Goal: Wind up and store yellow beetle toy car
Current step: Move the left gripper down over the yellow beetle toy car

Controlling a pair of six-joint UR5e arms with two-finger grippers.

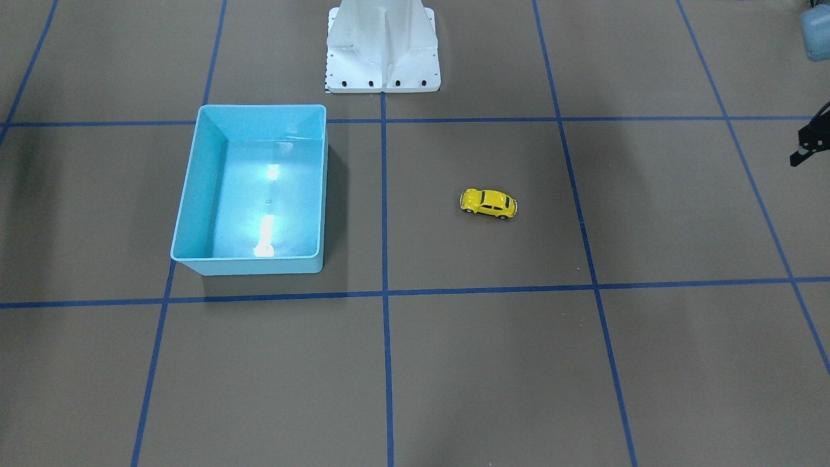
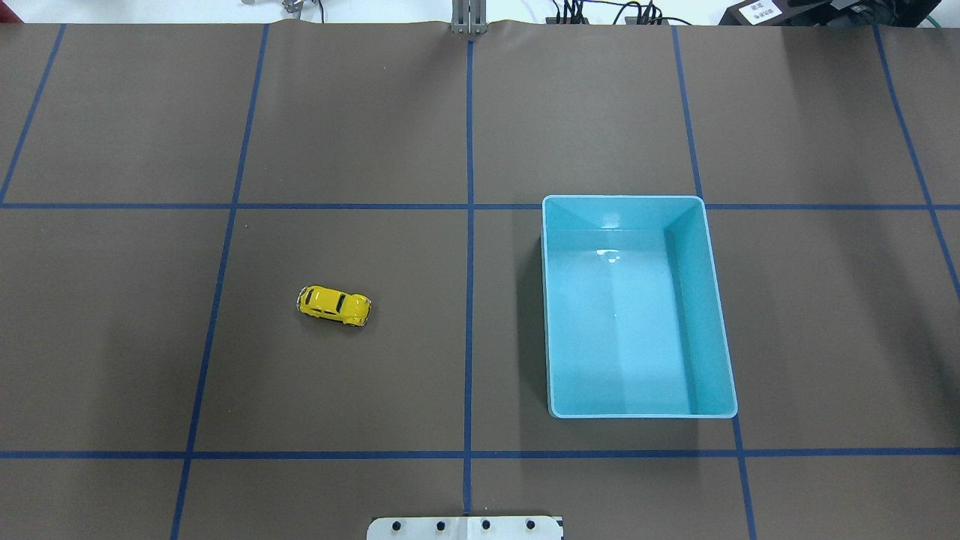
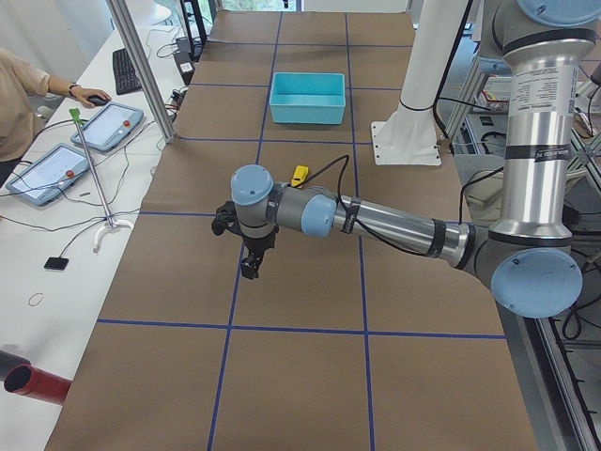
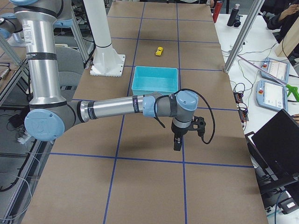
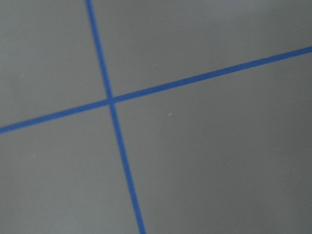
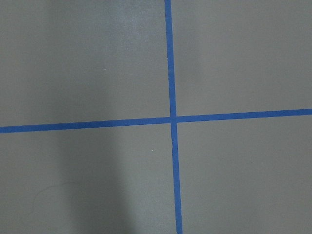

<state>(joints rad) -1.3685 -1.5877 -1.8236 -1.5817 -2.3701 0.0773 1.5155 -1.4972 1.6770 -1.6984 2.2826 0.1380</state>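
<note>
One yellow beetle toy car (image 2: pixel 334 305), on its wheels on the brown desk (image 2: pixel 375 112), in the grid square just left of the centre tape line. Nothing touches it. The light-blue bin (image 2: pixel 637 200) is on the robot's right of that line, empty, well apart from the car. Task looks unstarted: car not wound, not stored.

Risks, judged:
- The car is tiny, glossy and rounded, so a pinch off-centre could squirt it out sideways.
- Its free wheels mean any nudge on approach rolls it away.
- Winding probably needs pressing down and dragging back. Too little pressure and the wheels skid; let go while wound and it shoots off across the desk.
- A release from high over the bin could bounce it out.

Left arm: forearm stretched low and near level, left claw (image 3: pixel 250 268) pointing down over bare desk near the left end, well apart from the car. Cannot tell if its jaws are apart or together.

Right arm mirrors this, with the right claw (image 4: pixel 178 143) pointing down past the bin, again cannot tell. Both wrist views show only tape crossings.
</note>
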